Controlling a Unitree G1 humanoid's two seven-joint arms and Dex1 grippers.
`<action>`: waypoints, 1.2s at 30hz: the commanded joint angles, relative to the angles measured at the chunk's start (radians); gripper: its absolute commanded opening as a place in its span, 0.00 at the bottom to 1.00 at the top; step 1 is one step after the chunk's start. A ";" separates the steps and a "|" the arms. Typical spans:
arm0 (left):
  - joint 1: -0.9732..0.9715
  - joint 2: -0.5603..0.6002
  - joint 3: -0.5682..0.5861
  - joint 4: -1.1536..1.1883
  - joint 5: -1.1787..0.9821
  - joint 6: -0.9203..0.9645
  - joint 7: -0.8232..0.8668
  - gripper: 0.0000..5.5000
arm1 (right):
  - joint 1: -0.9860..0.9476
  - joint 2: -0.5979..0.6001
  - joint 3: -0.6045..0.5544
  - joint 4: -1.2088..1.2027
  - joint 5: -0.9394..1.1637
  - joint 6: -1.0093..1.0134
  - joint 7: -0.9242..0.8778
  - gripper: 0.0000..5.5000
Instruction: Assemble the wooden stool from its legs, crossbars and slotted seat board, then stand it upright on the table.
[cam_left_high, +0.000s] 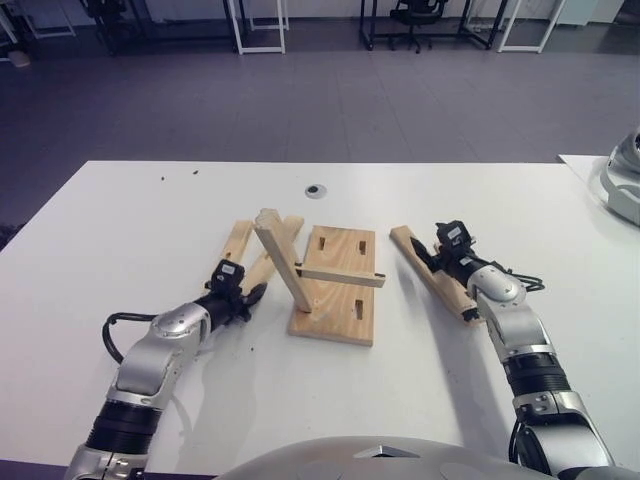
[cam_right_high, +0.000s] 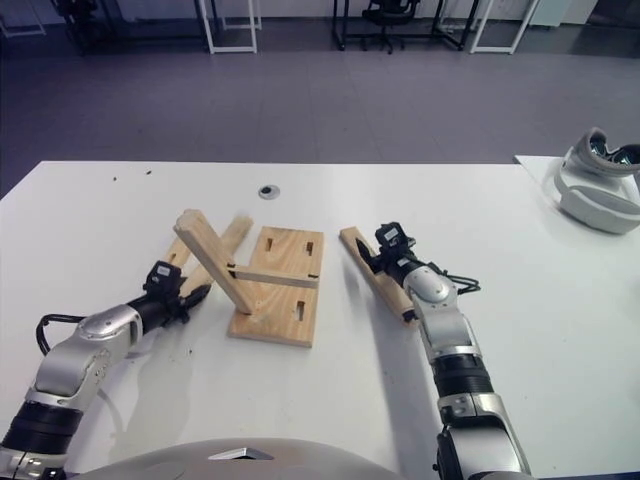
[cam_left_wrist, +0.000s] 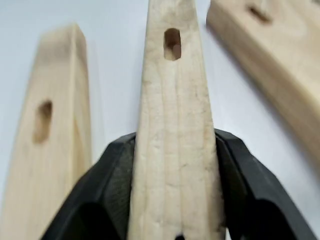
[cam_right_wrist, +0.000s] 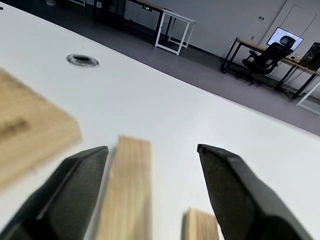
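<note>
The slotted seat board (cam_left_high: 345, 310) lies flat mid-table. One leg (cam_left_high: 280, 255) stands tilted in it, and a crossbar (cam_left_high: 342, 277) runs from that leg across the board. Left of the board two more legs lie side by side. My left gripper (cam_left_high: 252, 294) is shut on the near end of the leg (cam_left_wrist: 175, 110) closer to the board; the other leg (cam_left_wrist: 52, 130) lies beside it. Right of the board lies another leg (cam_left_high: 440, 282). My right gripper (cam_right_wrist: 152, 150) is open, its fingers in the air above that leg's far end (cam_right_wrist: 127, 185).
A round cable grommet (cam_left_high: 317, 190) sits in the table behind the board. A white headset (cam_right_high: 598, 190) rests at the far right edge. Bare tabletop (cam_left_high: 330, 400) stretches in front of the board and to the far left.
</note>
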 joint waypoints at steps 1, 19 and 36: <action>-0.145 -0.029 0.041 -0.043 -0.036 -0.185 -0.128 0.37 | -0.227 0.065 -0.144 -0.109 0.374 0.244 0.106 0.61; -0.373 -0.129 -0.041 0.224 0.144 -0.531 -0.268 0.37 | -0.452 0.251 -0.277 -0.101 0.772 0.438 -0.043 0.61; -0.409 -0.099 -0.101 0.303 0.261 -0.695 -0.358 0.37 | -0.443 0.251 -0.265 -0.075 0.793 0.496 -0.042 0.51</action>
